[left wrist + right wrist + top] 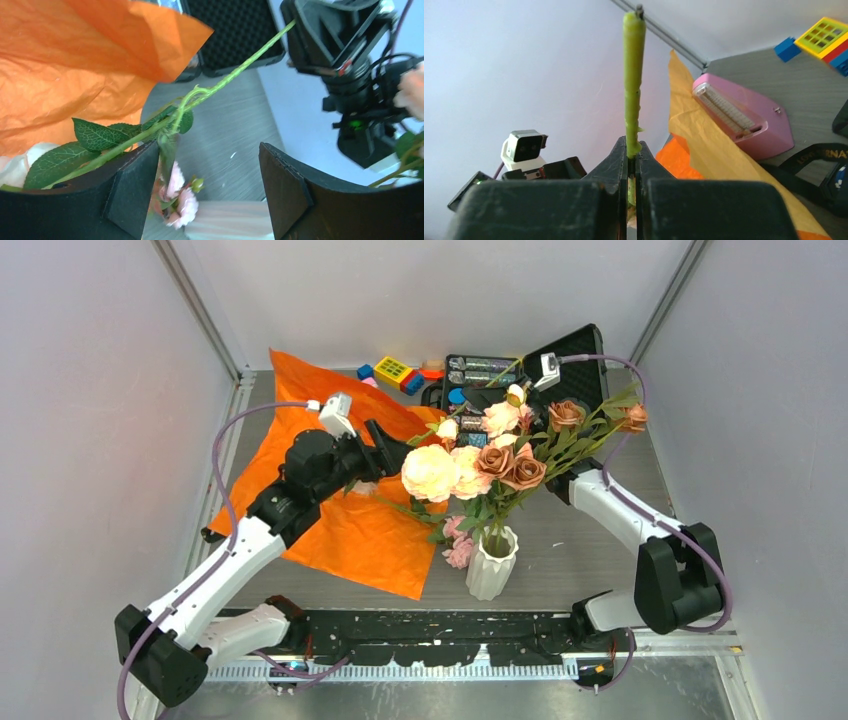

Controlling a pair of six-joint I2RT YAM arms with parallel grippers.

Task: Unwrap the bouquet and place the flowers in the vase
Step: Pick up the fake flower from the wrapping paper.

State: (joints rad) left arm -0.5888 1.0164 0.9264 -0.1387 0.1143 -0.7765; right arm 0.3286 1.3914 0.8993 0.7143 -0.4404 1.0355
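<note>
The right claw (632, 150) is clamped on a green stem (634, 75), jaws pressed together on it, and the stem's cut end projects straight out past the fingertips. From this claw the stem runs down toward the left claw (209, 165), whose jaws stand wide apart and grip nothing. The leafy part of the stem crosses one finger (135, 175) (contact cannot be confirmed). Small pink blooms (176, 196) show through the gap, beyond the fingertips. The vase (490, 570) stands upright on the bench (580, 550), below and between the two claws, and holds a bunch of flowers (495, 462) leaning toward the right claw. The orange paper (350, 520) lies spread open beneath the left claw. A pink metronome (749, 120) lies ahead of the right claw, beside the paper's edge.
</note>
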